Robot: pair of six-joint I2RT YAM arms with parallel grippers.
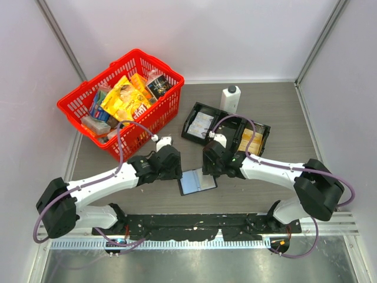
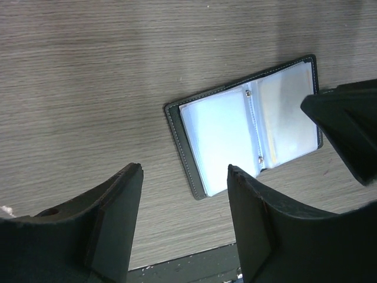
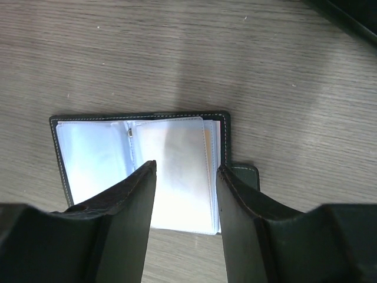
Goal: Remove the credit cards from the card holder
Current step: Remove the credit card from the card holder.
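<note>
On the table [image 1: 283, 112], card holder [image 1: 197, 181] open flat, lengthwise left-right.

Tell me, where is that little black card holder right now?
In the top view the card holder lies open on the table, near the front centre, between the left gripper and the right gripper.

We see the card holder [image 3: 94, 156] with a black cover edged in pale stitching. Its inner faces are light blue on one side and greyish white on the other. The counter [image 1: 283, 100] beneath is grey-brown with a fine wood grain. At upper left of the top view the basket [image 1: 144, 124] is bright red, and its packets [image 1: 123, 97] are yellow, orange and blue. The bottle [image 1: 230, 99] is white with a black cap; the tray [image 1: 191, 122] is black. The left tool [image 2: 184, 177] and the right tool [image 3: 185, 168] are black too, their cables [image 1: 121, 147] purple.
</note>
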